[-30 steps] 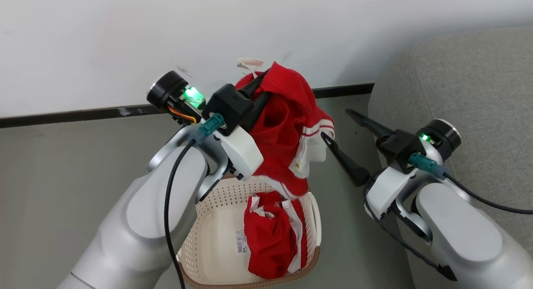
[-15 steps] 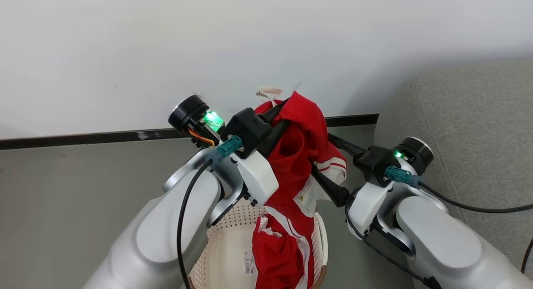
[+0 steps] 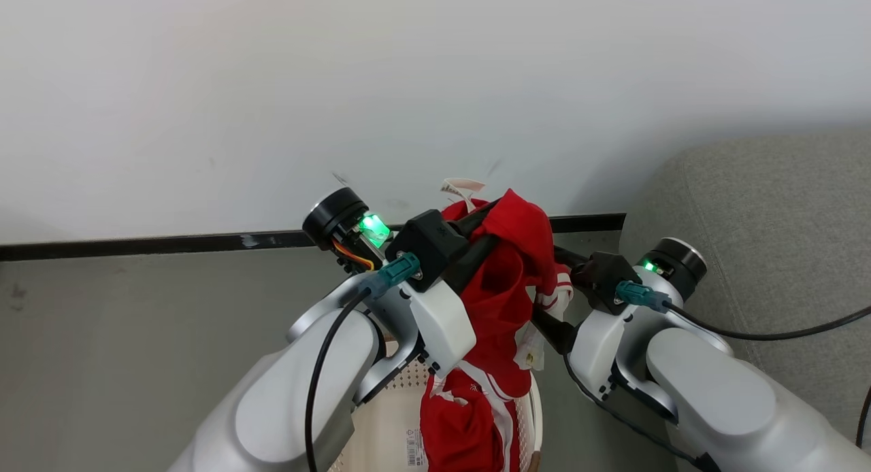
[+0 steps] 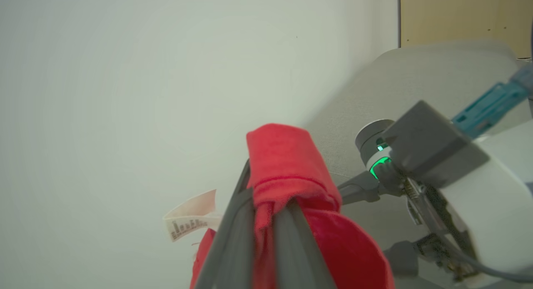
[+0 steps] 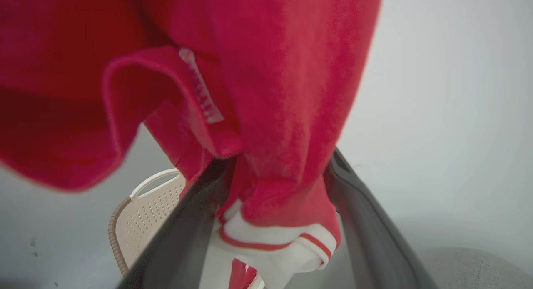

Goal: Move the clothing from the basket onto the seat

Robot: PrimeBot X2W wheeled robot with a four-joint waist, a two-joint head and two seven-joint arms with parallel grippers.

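The left gripper (image 4: 266, 205) is clamped shut on a fold of the red clothing (image 3: 503, 302), holding it up above the basket (image 5: 145, 214). The right gripper (image 5: 277, 160) is spread wide, its fingers either side of the hanging white-striped cuff (image 5: 287, 243). The grey seat (image 3: 769, 207) is just to the right.

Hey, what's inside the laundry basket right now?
A red garment with white stripes lies in its right side, beside a label on the basket's bare bottom. The left arm hides the basket's left part and the lifted garment hangs over its far edge.
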